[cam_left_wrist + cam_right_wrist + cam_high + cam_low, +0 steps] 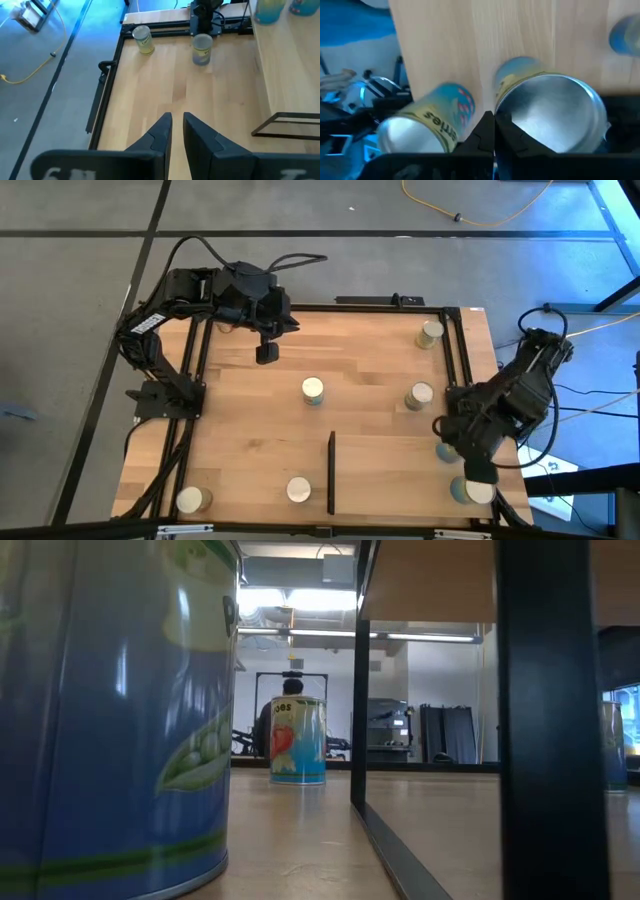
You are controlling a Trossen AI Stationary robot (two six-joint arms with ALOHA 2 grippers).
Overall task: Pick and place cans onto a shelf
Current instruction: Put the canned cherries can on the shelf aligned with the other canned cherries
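Seven cans (pixel 313 389) are counted in the high view. One is set near the worktop's (pixel 250 430) middle. Two (pixel 420 395) (pixel 431 333) are placed toward the right edge, the farther one by the back right corner. Two more (pixel 299 490) (pixel 190 500) are stood along the front edge. The last two (pixel 478 491) (pixel 445 450) are found at the front right corner, at the shelf's (pixel 390 475) right end, one half hidden by the right gripper (pixel 480 470). The left gripper (pixel 267 352) is held over bare wood near the back edge, well apart from every can.

In the low view, a pea-labelled can (pixel 110 710) is seen close by. A tomato-labelled can (pixel 298 740) is stood farther back, left of the shelf's black post (pixel 550 720).

In the left wrist view, the left gripper's fingers (pixel 162 132) are parted by a narrow gap and nothing is held between them. The shelf panel (pixel 290 70) is seen with two cans (pixel 272 10) at its far end.

In the right wrist view, the right gripper's fingers (pixel 487 132) are pressed together, empty, above two cans (pixel 550 115) (pixel 435 125).
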